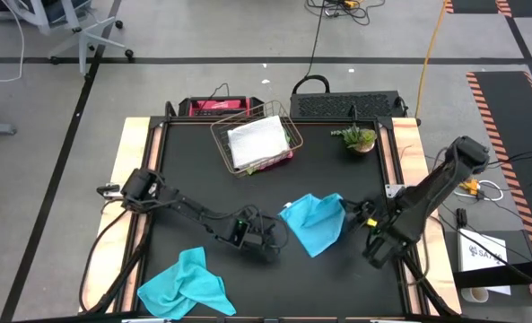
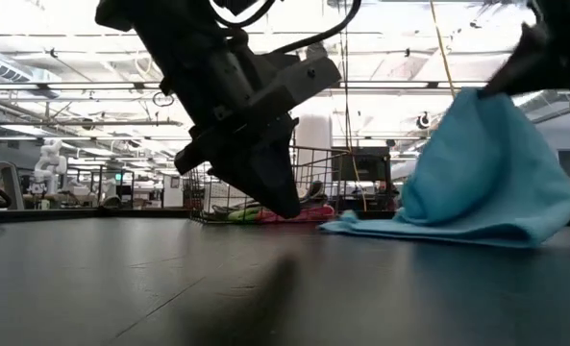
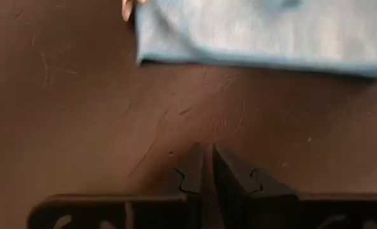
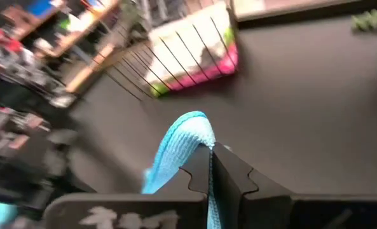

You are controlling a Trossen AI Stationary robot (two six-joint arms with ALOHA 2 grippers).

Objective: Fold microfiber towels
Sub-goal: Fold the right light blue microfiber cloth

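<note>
We take the wire basket [image 1: 257, 136] at the far side of the tabletop [image 1: 337, 179] as our landmark. In it sit a light grey towel [image 1: 258, 141] on top, with pink and lime green cloth showing beneath it. Nearer to us than the basket and a little to its right lies the turquoise towel [image 1: 315, 222] we are working on. A second turquoise towel [image 1: 187, 284] lies crumpled well apart from the basket, near the front left edge.

The right claw [image 4: 211, 166] is clamped on an edge of the worked towel and holds that edge raised, so in the low view the cloth hangs in a soft tent with its lower hem resting on the tabletop. The left claw [image 1: 264, 240] sits low over the bare tabletop just beside that towel's left edge, its fingers together and holding nothing.

We judge the cloth to be light, limp and slightly grippy against the dark surface: it will drape and crease wherever it is lifted and will not hold a shape unaided. A corner or a hem is the place to take hold, because a pinch in the middle would only bunch it.

A white card off the tabletop's right side carries dark print, but we cannot read it, and no other writing is legible.
</note>
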